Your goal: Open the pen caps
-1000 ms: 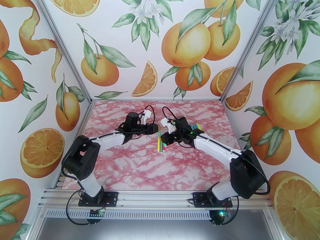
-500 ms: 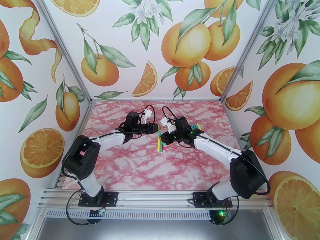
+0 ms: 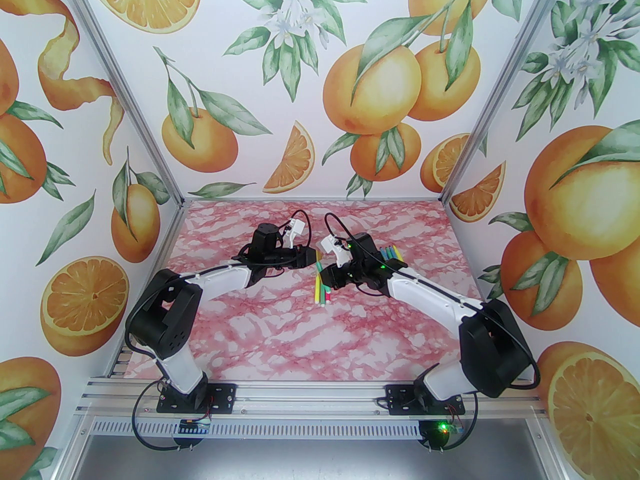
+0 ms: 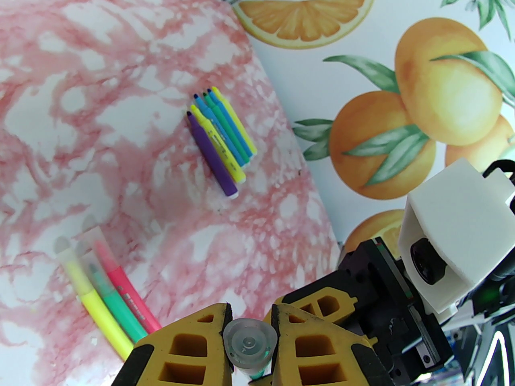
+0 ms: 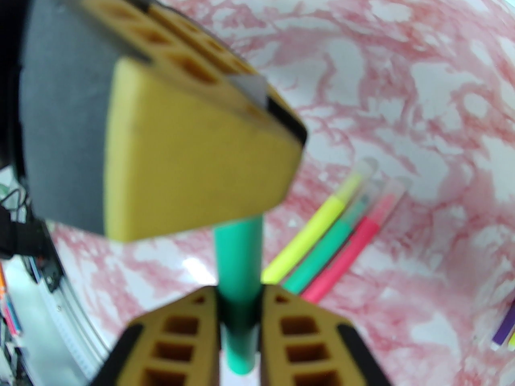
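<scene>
Over the middle of the table, my left gripper (image 3: 316, 258) and right gripper (image 3: 326, 274) meet tip to tip. The left gripper (image 4: 249, 336) is shut on the pale translucent pen cap (image 4: 249, 342) of a green pen, seen end-on between its yellow fingers. My right gripper (image 5: 239, 316) clamps that green pen (image 5: 237, 263) by its body; the upper end is hidden behind the left gripper's finger (image 5: 193, 155). Three capped pens (image 4: 108, 296), yellow, green and pink, lie side by side on the table below.
A group of several uncapped pens (image 4: 219, 141), purple, yellow, blue and green, lies further right on the pink marble tabletop (image 3: 280, 338), close behind the right arm (image 3: 430, 293). Orange-print walls enclose the table on three sides.
My left gripper's jaws have closed onto the cap of the green pen. Both arms stay almost where they were.
</scene>
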